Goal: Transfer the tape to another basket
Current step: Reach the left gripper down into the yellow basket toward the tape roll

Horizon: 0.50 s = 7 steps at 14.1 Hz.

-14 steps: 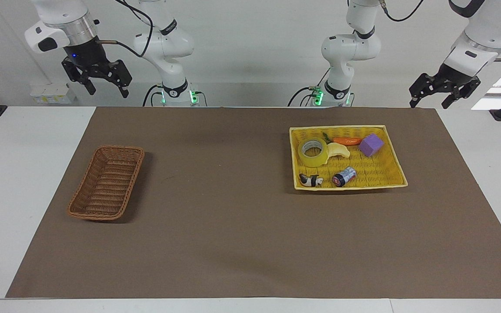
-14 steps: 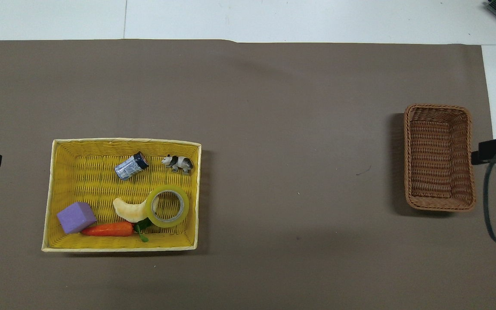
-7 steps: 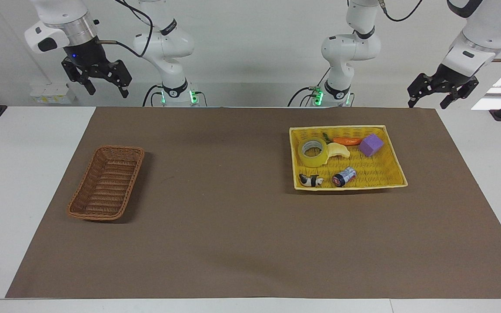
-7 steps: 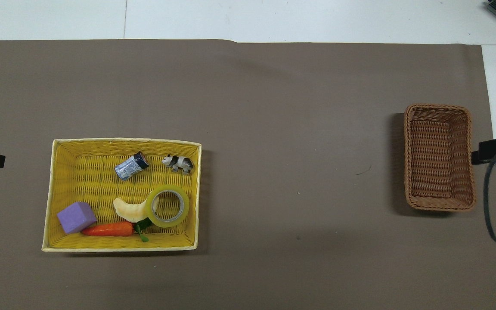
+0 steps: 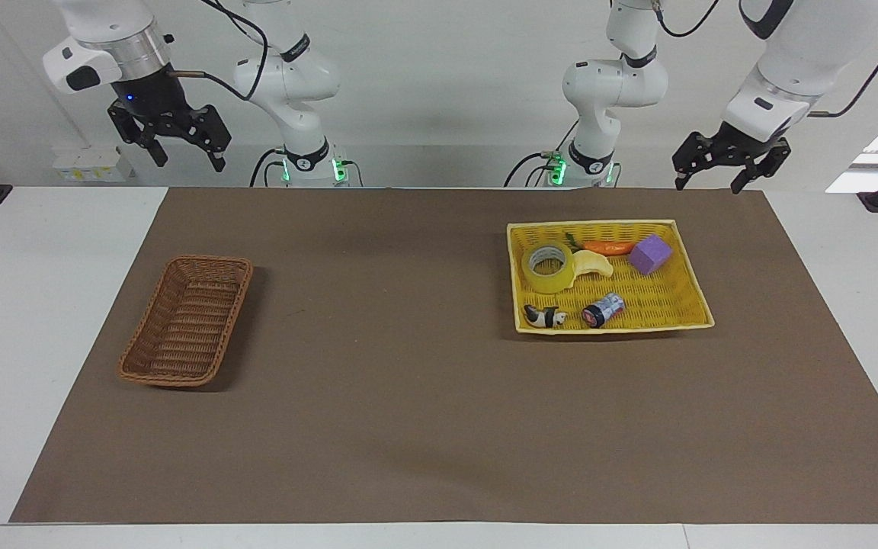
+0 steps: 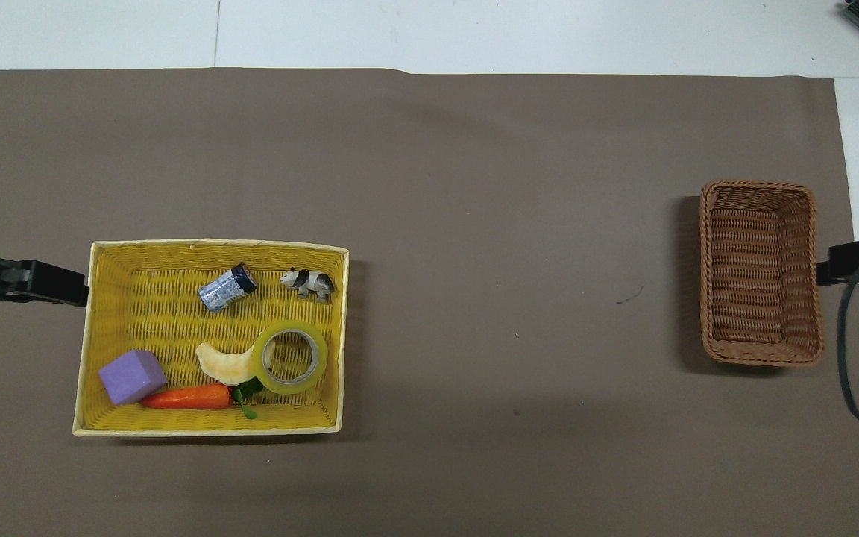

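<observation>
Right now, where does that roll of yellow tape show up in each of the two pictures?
Facing view: the tape lies in the yellow tray, at the tray's corner near the robots.
Overhead view: the tape lies low in the same tray.
Shared landmark: the pale crescent toy touching it.

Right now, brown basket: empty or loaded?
Empty. The brown basket shows only bare weave inside in both views; the tape lies in the yellow tray.

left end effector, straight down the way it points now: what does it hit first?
Likely the brown mat just robot-side of the yellow tray. The left end effector hangs open, pointing down; depth unclear, so possibly the tray's rim.
</observation>
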Tool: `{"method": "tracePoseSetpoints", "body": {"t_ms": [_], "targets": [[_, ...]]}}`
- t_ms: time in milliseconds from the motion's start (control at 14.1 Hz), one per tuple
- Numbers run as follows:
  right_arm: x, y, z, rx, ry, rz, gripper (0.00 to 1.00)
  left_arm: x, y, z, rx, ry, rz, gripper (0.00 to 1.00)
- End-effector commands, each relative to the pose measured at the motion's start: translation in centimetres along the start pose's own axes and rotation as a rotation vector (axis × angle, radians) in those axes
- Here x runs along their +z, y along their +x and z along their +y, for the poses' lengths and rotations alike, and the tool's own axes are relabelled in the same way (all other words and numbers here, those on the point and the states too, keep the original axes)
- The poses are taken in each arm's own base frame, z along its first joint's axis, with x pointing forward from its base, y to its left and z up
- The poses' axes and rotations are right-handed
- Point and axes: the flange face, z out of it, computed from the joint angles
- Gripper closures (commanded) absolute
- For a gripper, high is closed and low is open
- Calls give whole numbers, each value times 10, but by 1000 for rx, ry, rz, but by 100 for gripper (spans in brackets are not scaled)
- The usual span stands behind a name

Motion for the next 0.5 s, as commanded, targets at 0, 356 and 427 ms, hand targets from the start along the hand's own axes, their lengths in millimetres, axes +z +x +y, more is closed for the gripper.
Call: {"method": "tracePoseSetpoints", "body": {"t_ms": [0, 356, 427], "targets": [[-2, -1, 2, -16, 31, -8, 0, 20, -9, 41, -9, 1, 18, 0], [-2, -1, 2, -16, 31, -8, 0, 70, -25, 85, -3, 6, 32, 0], [-2, -1, 2, -16, 31, -8, 0, 80, -31, 88, 5, 5, 39, 0]]}}
